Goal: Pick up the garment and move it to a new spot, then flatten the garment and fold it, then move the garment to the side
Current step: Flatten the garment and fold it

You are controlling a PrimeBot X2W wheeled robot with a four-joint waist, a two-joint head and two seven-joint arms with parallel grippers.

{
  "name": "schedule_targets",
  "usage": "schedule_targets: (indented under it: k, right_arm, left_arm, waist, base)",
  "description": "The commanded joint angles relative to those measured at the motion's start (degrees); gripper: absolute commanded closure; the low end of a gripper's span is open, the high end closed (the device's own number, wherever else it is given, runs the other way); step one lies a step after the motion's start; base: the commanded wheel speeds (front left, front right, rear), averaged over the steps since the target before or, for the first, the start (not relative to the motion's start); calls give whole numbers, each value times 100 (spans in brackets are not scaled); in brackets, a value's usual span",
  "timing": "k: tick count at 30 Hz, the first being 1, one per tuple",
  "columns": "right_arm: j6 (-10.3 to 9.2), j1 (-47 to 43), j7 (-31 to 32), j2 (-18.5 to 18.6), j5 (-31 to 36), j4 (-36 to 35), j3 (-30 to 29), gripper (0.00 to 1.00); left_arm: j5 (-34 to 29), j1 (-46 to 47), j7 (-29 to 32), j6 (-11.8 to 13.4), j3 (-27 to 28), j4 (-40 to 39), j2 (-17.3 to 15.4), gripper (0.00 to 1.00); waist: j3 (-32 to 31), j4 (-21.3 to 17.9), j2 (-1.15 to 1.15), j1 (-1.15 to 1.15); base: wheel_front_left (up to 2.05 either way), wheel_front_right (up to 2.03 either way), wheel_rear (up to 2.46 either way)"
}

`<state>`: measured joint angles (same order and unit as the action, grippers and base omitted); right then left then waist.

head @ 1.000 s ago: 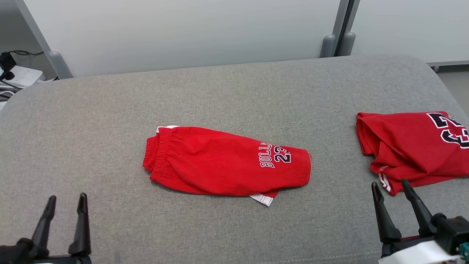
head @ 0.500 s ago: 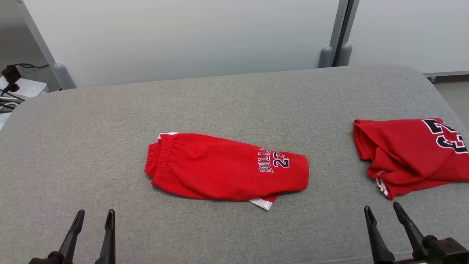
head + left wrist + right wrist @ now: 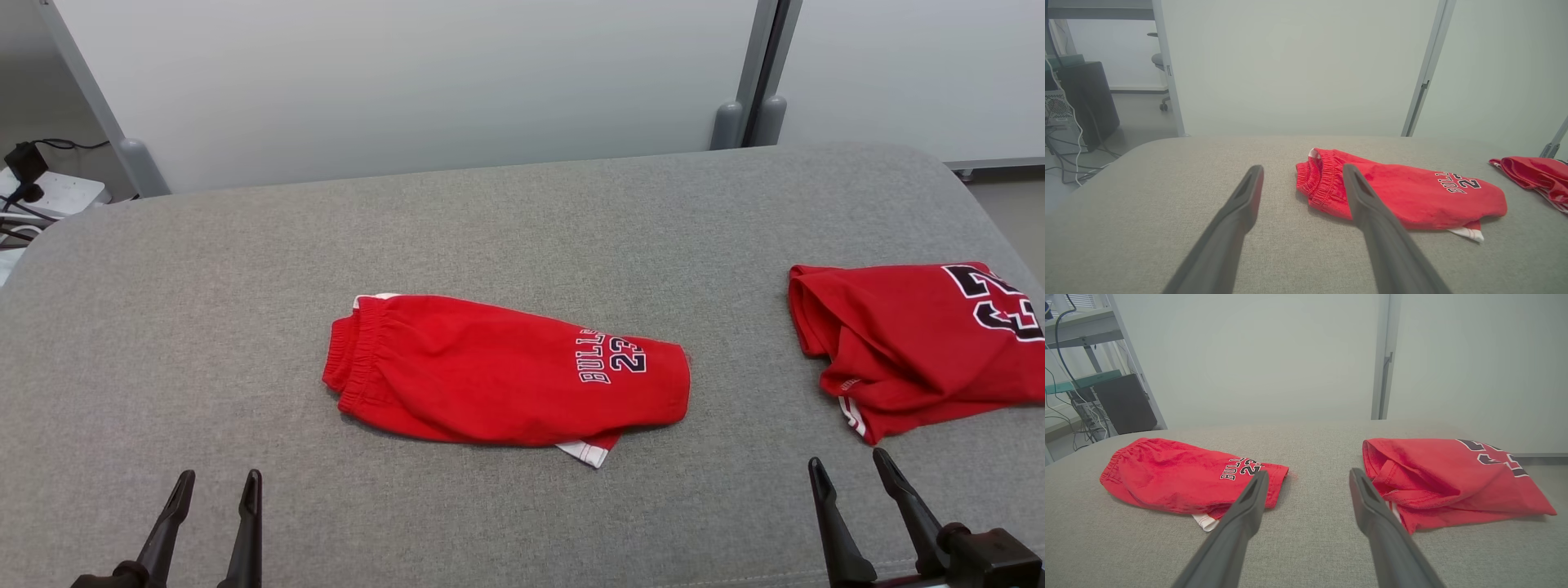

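A red garment (image 3: 490, 380), a pair of shorts with white "BULLS 23" lettering, lies folded in the middle of the grey padded surface (image 3: 522, 212), waistband to the left; it also shows as the shorts (image 3: 1404, 196) and the shorts (image 3: 1180, 482). My left gripper (image 3: 220, 475) stands open near the front edge at lower left, well short of the shorts, and the left wrist view looks along the same left gripper (image 3: 1303, 167) toward the waistband. My right gripper (image 3: 847, 457) is open at lower right, empty; its fingers frame the gap between the two red pieces where the right gripper (image 3: 1308, 472) points.
A second red folded piece, a jersey (image 3: 922, 343) with black numerals, lies at the surface's right edge, just beyond my right gripper. A pale partition wall (image 3: 408, 82) with a grey post (image 3: 755, 73) backs the surface. Cables and a power strip (image 3: 41, 192) sit off the left edge.
The head camera has tilted slightly, shifting the whole picture down. Both grippers have drawn back toward the near edge, the left also moving inward. The garments lie as before.
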<state>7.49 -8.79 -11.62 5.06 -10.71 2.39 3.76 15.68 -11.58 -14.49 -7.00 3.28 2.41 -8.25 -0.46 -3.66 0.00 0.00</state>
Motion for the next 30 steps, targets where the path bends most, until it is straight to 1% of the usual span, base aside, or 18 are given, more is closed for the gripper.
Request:
schedule_targets:
  k: [1,5,8,10,15,17,20,21,25,30]
  right_arm:
    - [0,151,-10,44,-4,-175,97,0]
    - [0,156,-18,41,-10,-164,105,0]
    - [0,182,-26,47,-20,-179,98,0]
    - [0,227,-30,46,-18,-208,84,0]
    - [0,408,-40,51,-5,-274,154,0]
    - [0,495,-54,57,-10,-285,197,0]
    - [0,611,-82,50,-19,-270,220,0]
    - [0,666,-106,37,-30,-244,217,0]
    - [0,738,-164,15,-58,-178,190,0]
    - [0,854,-222,2,-86,-98,239,0]
  left_arm:
    - [-53,260,-51,-18,178,-118,-40,0]
    - [-62,266,-51,-22,158,-96,-24,0]
    - [0,328,33,-28,14,21,-6,0]
    - [209,514,378,-34,-147,182,30,0]
    - [634,1391,1270,-44,-583,658,-93,0]
    - [776,1808,1514,-46,-686,1009,-166,0]
    - [1001,2358,1722,-47,-746,1664,-266,0]
    - [1115,2644,1767,-47,-743,2110,-333,0]
    - [1334,3060,1817,-47,-791,2802,-442,0]
    - [1584,3449,1748,-48,-851,3442,-533,0]
  waist:
    - [10,-1,0,0]
    - [25,-3,0,0]
    - [104,8,0,0]
    - [205,23,0,0]
    - [532,-30,0,0]
    - [669,-99,0,0]
    - [846,-242,0,0]
    - [940,-351,0,0]
    - [1083,-525,0,0]
    - [1190,-664,0,0]
  base:
    - [0,0,0]
    - [0,0,0]
    - [0,0,0]
    - [0,0,0]
    - [0,0,0]
    - [0,0,0]
    - [0,0,0]
    - [0,0,0]
    - [0,0,0]
    - [0,0,0]
